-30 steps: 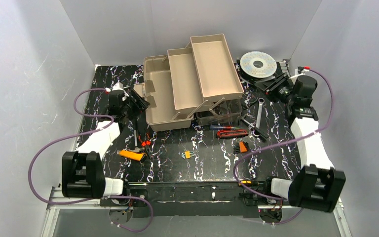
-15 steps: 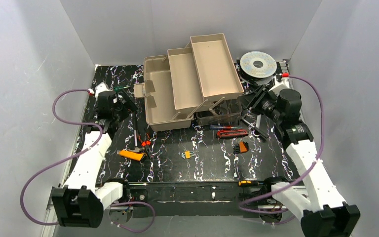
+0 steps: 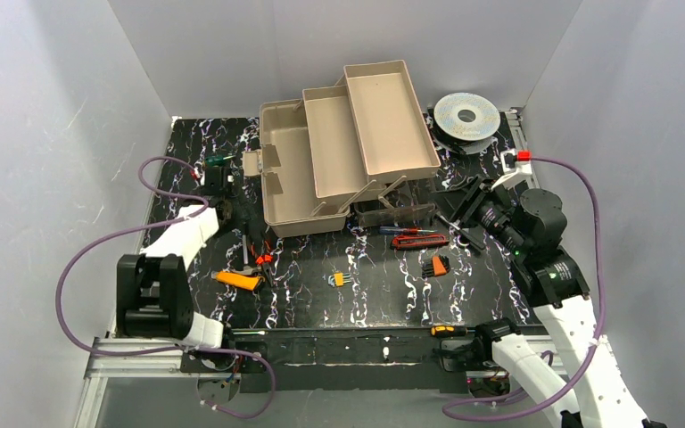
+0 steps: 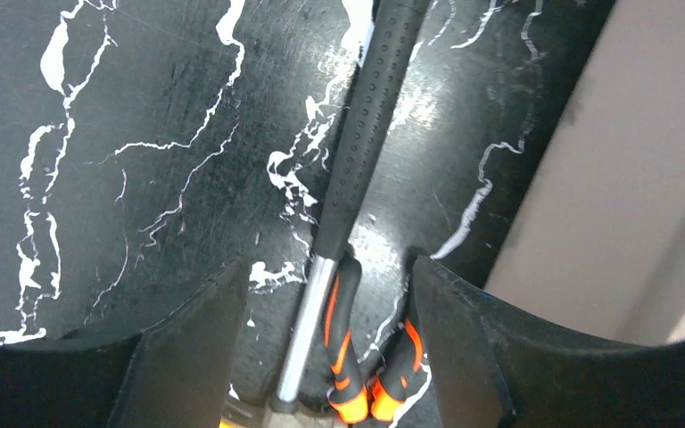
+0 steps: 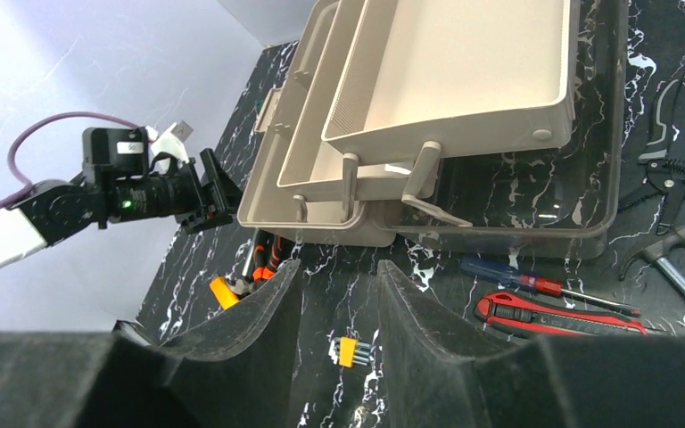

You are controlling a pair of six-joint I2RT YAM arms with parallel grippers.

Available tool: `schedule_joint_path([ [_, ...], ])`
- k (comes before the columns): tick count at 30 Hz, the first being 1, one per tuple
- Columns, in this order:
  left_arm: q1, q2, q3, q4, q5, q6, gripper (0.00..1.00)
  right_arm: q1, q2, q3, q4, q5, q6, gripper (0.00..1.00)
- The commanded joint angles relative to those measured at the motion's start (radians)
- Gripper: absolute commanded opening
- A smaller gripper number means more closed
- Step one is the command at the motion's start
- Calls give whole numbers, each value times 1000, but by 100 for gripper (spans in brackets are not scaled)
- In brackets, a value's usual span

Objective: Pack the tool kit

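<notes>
The taupe toolbox [image 3: 290, 183] stands open at the back centre, its beige trays [image 3: 383, 107] folded out and its smoky lid [image 3: 397, 212] lying in front. My left gripper [image 3: 225, 198] is open and empty at the box's left. In the left wrist view [image 4: 328, 267] its fingers straddle a hammer handle [image 4: 366, 134] and orange-black pliers [image 4: 343, 357] without touching them. My right gripper [image 3: 462, 203] is open and empty, right of the lid. In the right wrist view [image 5: 339, 267] it faces the box [image 5: 321, 209], a yellow hex-key set [image 5: 348, 350] and a red knife [image 5: 557, 316].
A round silver wire spool [image 3: 466, 116] lies at the back right. A screwdriver [image 3: 401, 230], the red knife [image 3: 419, 240], an orange-black tool [image 3: 435, 265], the hex keys [image 3: 336, 279], a yellow-handled tool [image 3: 238, 280] and a silver wrench [image 3: 470, 196] lie on the black mat.
My right arm has swung from beside the spool forward and left, towards the lid. My left arm has shifted and now hangs over the hammer and pliers. No tool has moved.
</notes>
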Motion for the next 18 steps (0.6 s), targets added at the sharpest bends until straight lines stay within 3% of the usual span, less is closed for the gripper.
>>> schedule_joint_path([
  [1, 3, 95, 26, 23, -47, 25, 63, 19, -11, 19, -15, 12, -48, 45],
  [11, 6, 276, 96, -4, -10, 44, 50, 30, 28, 11, -14, -27, -37, 45],
  [13, 7, 333, 144, -60, -8, 43, 40, 30, 37, 15, -11, -33, -32, 44],
  [16, 8, 397, 199, -115, 3, 42, 13, 31, 46, 14, -6, -32, -29, 44],
  [18, 8, 391, 198, -118, -9, 36, 0, 30, 51, 14, -6, -34, -29, 44],
])
